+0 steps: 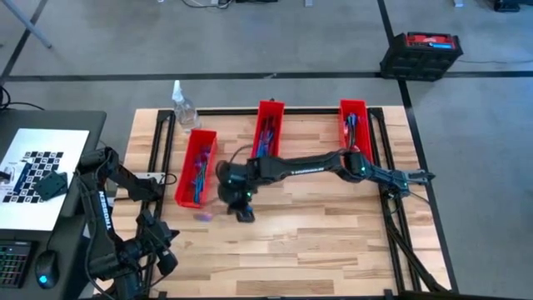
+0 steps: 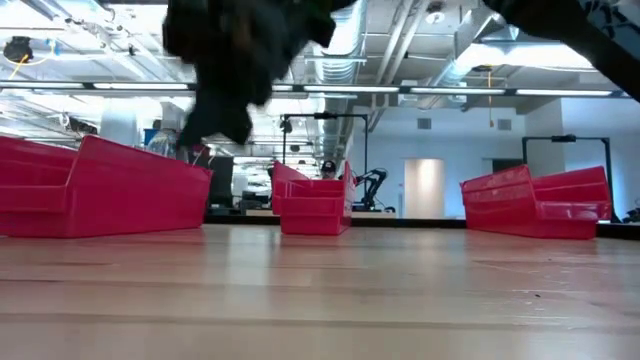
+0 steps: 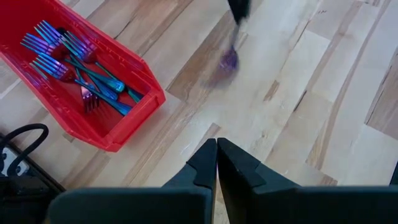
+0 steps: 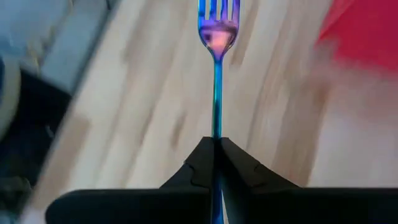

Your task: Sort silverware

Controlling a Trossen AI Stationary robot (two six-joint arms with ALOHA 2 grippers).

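Fork (image 4: 217,37) pinched by closed right fingers (image 4: 233,165) above table (image 1: 333,242); left fingers (image 3: 239,165) closed, empty.

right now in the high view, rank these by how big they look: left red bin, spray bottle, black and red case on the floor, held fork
1. Black and red case, and it sits lower, on the floor, so it may really be bigger than it looks.
2. Left red bin.
3. Spray bottle.
4. Fork, a small blur by the right gripper.

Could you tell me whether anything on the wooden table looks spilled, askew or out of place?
Nothing stands out. The iridescent metal fork is clamped in the right gripper near the left red plastic bin, which holds forks tidily; the left gripper waits shut.
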